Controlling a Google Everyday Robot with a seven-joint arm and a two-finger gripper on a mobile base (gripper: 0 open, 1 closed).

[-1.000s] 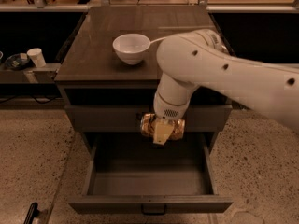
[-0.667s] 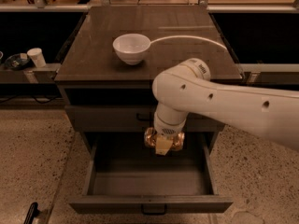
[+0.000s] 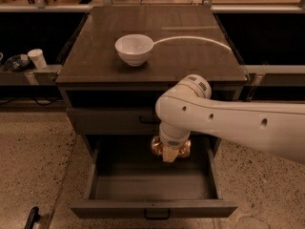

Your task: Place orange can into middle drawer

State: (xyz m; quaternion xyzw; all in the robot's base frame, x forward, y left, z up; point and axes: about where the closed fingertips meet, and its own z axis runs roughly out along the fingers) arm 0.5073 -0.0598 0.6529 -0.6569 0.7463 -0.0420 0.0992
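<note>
Overall, we counted one dark cabinet (image 3: 190,56), one white robot arm (image 3: 228,123), two drawers, one white bowl (image 3: 134,49), one orange can (image 3: 156,147) and one paper cup (image 3: 36,57). The arm reached in from the right and crossed the cabinet's front. Of the drawers, the upper drawer (image 3: 109,120) was shut and showed only its flat front. The middle drawer (image 3: 152,208) below it stood pulled out, its tray interior bare. The bowl sat on the cabinet top, left of centre, and the cup stood on a low ledge off to the left.

Against the frames from a second earlier, we saw the arm lower. The can had dropped from level with the shut drawer front to within the opening of the pulled-out one. The bowl had not moved.

The gripper (image 3: 169,154) pointed downward over the rear part of the middle drawer. Its fingers were closed narrowly around the orange can, whose shiny sides showed on both sides of them. The can hung above the tray floor, and we could not see it touching.
</note>
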